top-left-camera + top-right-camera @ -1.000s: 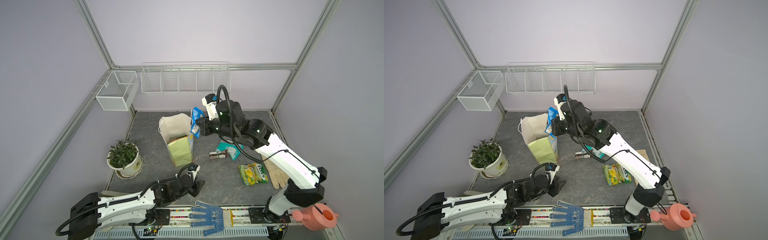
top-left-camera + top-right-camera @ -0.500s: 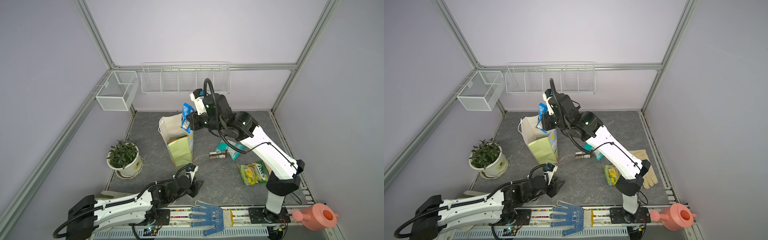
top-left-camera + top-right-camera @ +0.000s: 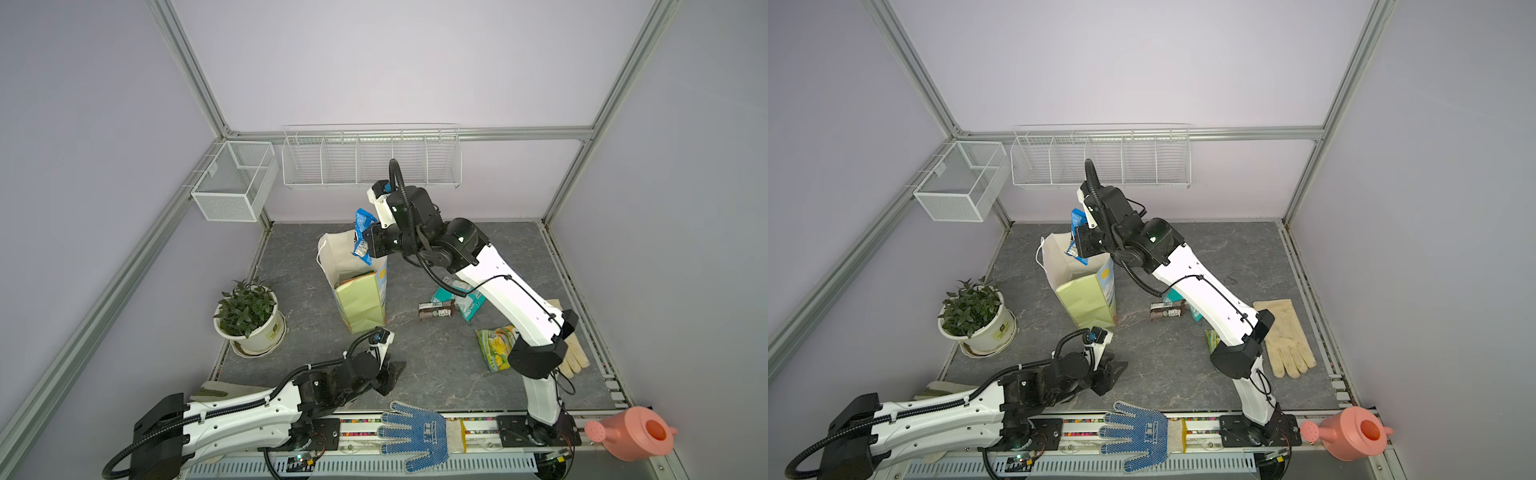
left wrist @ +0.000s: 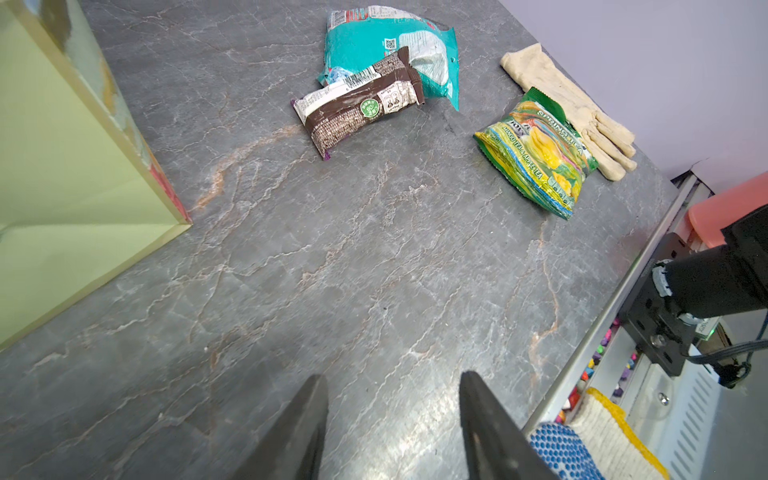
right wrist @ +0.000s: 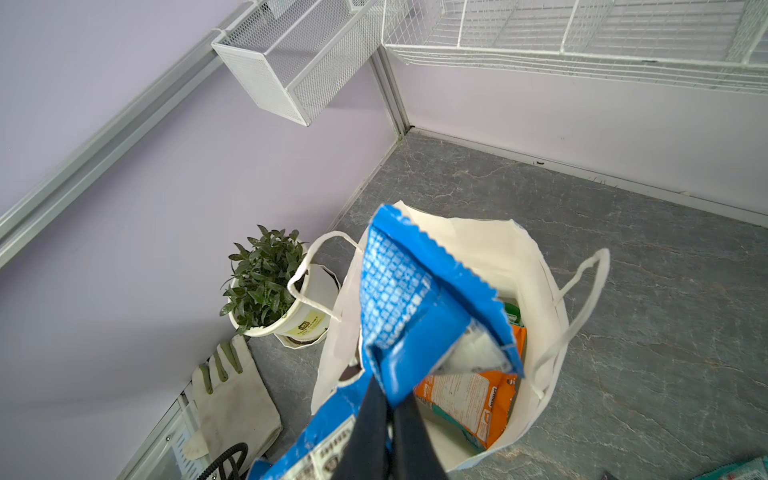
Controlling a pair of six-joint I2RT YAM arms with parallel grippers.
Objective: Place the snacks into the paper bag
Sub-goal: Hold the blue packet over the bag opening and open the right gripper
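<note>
I have the right claw [image 5: 390, 401] clamped on the blue packet [image 5: 411, 299] over the bag [image 5: 478, 241] mouth: drop step. Left claw [image 4: 390, 386] apart, empty, beside the bag. Next I should release clear of the rim.

Glossy plastic blue packet [image 5: 419, 307], matt paper bag [image 5: 498, 245], stone-look tabletop [image 4: 374, 249].

Reaches the right arm up from the front right corner of the desk, elbow bent, forearm stretched high toward the back and across the middle; clamps the right gripper [image 5: 390, 409] tight on a blue packet [image 3: 361, 219], wrist tipped downward. Lays the left arm low along the front edge, left gripper [image 4: 392, 384] aimed at the desk, jaws half parted and empty.
</note>
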